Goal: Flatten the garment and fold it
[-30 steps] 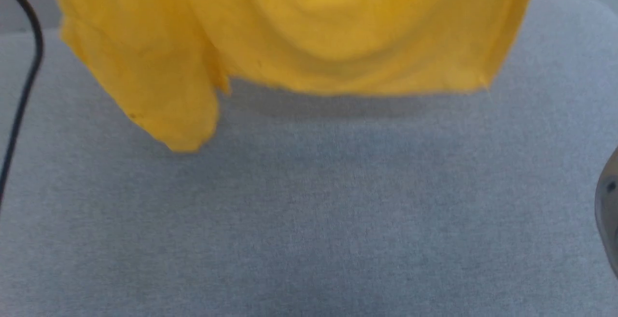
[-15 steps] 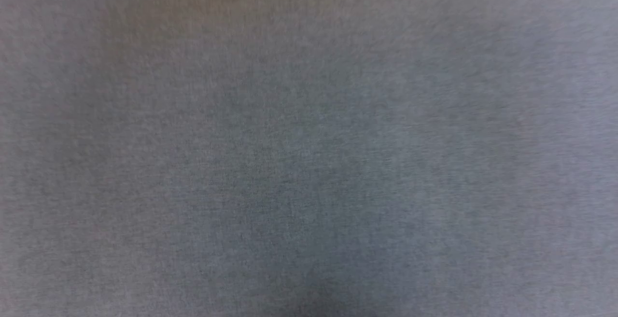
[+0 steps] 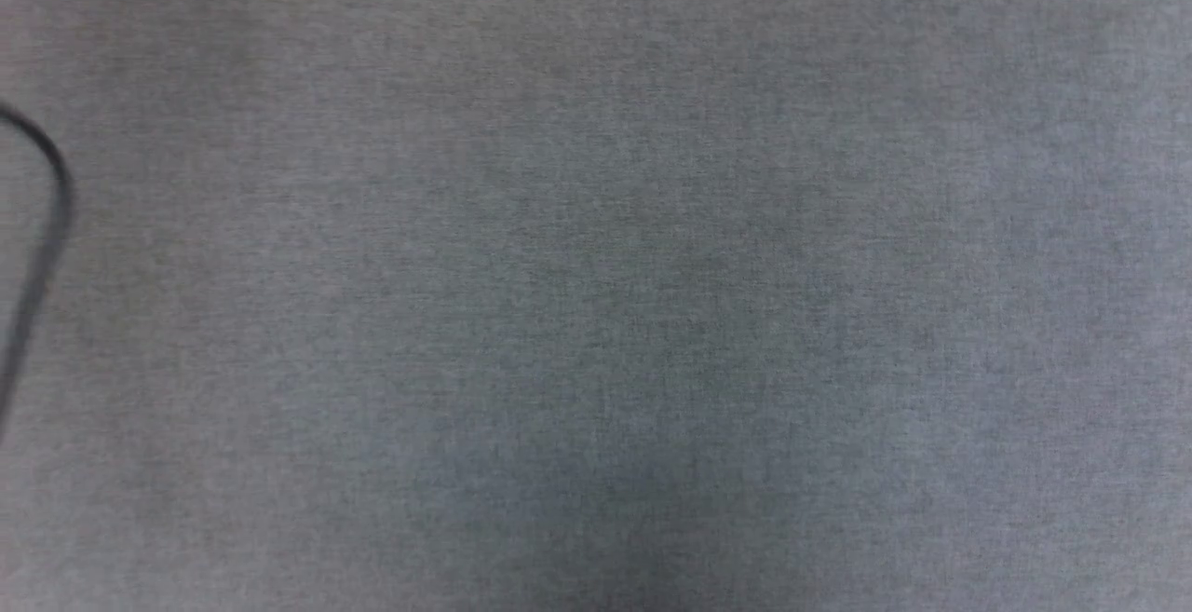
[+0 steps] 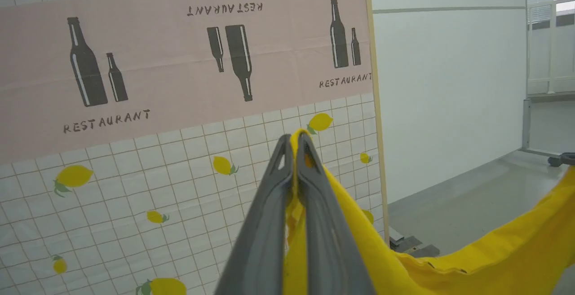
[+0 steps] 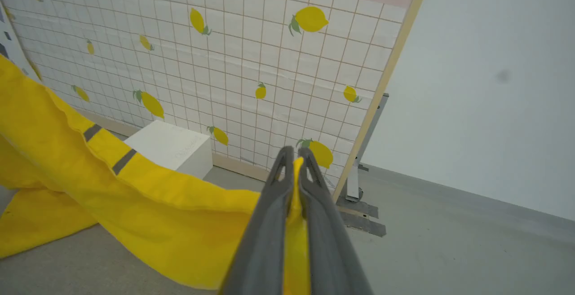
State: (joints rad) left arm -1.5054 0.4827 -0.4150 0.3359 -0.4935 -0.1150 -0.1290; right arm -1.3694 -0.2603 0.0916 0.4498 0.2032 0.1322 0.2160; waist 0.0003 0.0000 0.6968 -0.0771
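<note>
Lowered, we judge, since 1 second ago, when it hung across the top of the head view: shirt point(image 5: 134, 196), now slung and sagging between 2 clamped grippers, left gripper point(image 4: 295, 140) and right gripper point(image 5: 295, 153) each pinching a yellow edge; cable point(image 3: 56, 193) sits lower there too, so the camera likely moved as well. We read this as spreading before laying flat, no fold begun. Surroundings: grey fabric table point(image 3: 596, 277), lemon-print screen point(image 5: 251, 39), white box point(image 5: 173, 147), grey floor point(image 5: 449, 241), white wall point(image 5: 494, 61).

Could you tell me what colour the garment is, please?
Bright yellow; the garment shows best in the right wrist view.
</note>
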